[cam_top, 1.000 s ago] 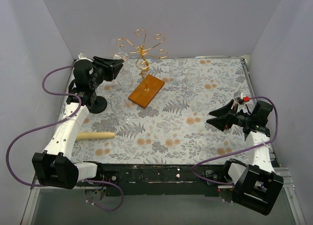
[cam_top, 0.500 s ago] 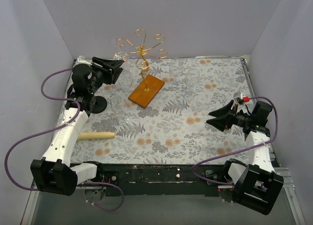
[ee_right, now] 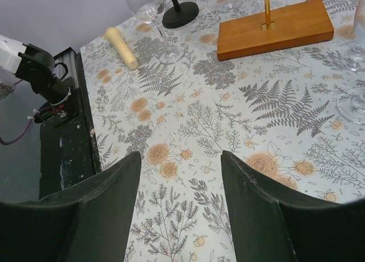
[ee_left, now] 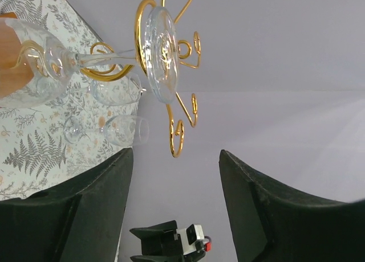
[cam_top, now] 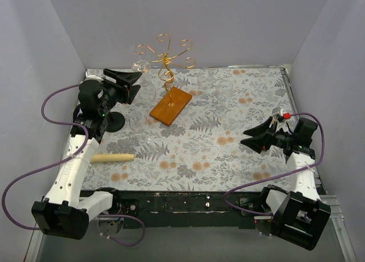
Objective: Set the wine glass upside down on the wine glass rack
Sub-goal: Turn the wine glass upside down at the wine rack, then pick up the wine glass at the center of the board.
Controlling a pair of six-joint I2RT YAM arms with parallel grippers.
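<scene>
The wine glass rack [cam_top: 165, 58] is a gold wire tree on an orange-brown wooden base [cam_top: 170, 106] at the back middle. A clear wine glass hangs upside down from its left arm. In the left wrist view its foot [ee_left: 161, 54] sits over the curled wire and its bowl [ee_left: 34, 71] hangs below. My left gripper [cam_top: 128, 78] is open and empty, just left of the glass and apart from it; it also shows in the left wrist view [ee_left: 175, 156]. My right gripper [cam_top: 254, 138] is open and empty over the mat at the right, as the right wrist view [ee_right: 181, 156] shows.
Other clear glasses stand on the floral mat: one left of the base [cam_top: 137, 122], two to the right of it [cam_top: 217, 82]. A black round-footed stand [cam_top: 114, 121] and a wooden rod [cam_top: 111, 157] lie at the left. Purple walls enclose the table.
My left arm has drawn back to the left, away from the rack, jaws open. The glass stays hanging on the rack. The right arm has not moved.
</scene>
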